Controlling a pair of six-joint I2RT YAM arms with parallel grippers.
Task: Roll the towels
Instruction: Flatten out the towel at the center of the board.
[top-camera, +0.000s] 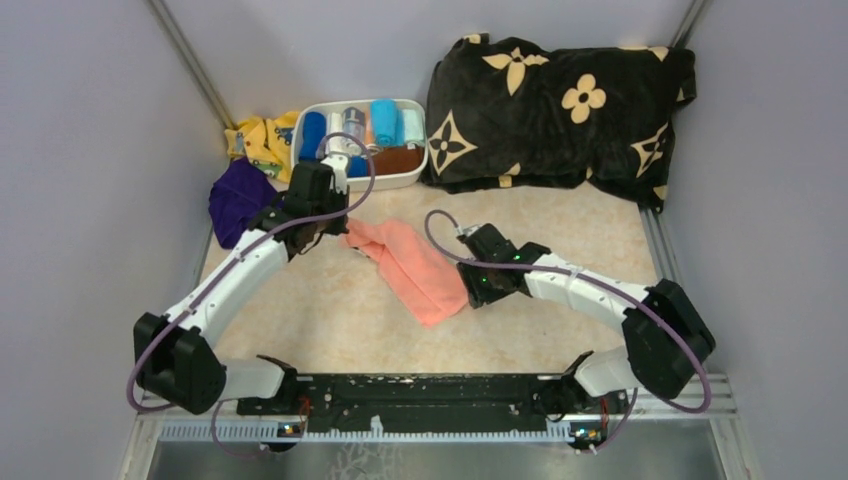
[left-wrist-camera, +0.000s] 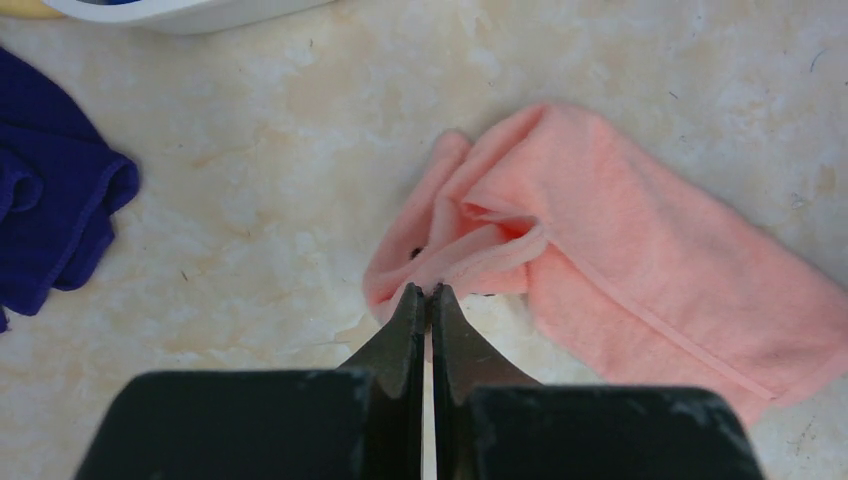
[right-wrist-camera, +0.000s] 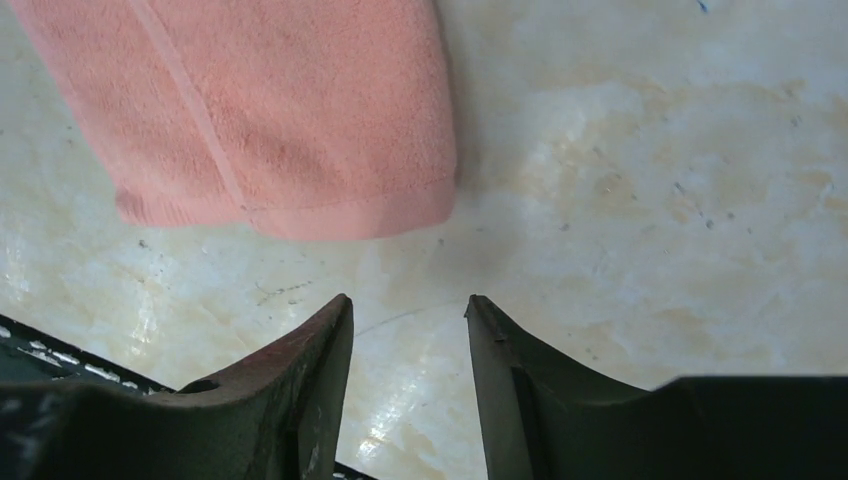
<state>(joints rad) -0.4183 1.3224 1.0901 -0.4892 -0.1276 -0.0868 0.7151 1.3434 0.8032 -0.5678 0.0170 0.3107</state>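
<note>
My left gripper (left-wrist-camera: 428, 292) is pressed shut against the crumpled end of the pink towel (left-wrist-camera: 640, 260); I can't tell whether it pinches any cloth. My right gripper (right-wrist-camera: 408, 298) stands half-wide and empty, just short of the towel's other end. The purple towel (top-camera: 238, 198) lies bunched at far left, cut off in the left wrist view.

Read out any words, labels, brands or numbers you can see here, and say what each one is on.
None readable in any view.
Bottle in the white bin: any label too small to read.
Yellow cloth: print too blurred to read.
Black blanket: tan flower shapes only, no letters.
Pink towel: no print showing.
</note>
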